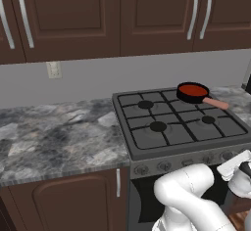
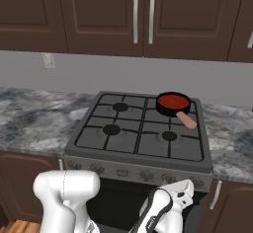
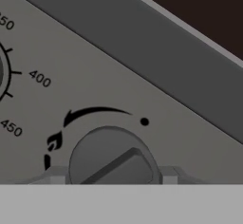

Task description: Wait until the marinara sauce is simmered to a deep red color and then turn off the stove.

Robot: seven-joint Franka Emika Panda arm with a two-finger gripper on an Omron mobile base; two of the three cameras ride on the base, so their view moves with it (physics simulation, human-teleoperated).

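Deep red marinara sauce [image 1: 192, 89] is simmering at two o'clock; jaws [image 3: 110, 180] are gripping knob [image 3: 111, 159], risking slipping, leaving stove [image 1: 181, 122] burning

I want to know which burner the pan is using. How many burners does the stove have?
4. Back left, front left, front right, and back right, hidden under the black pan holding the marinara sauce on the stove.

Round grey knob [image 3: 112, 157] on stove [image 3: 156, 66] panel, flame mark [image 3: 53, 142] beside.
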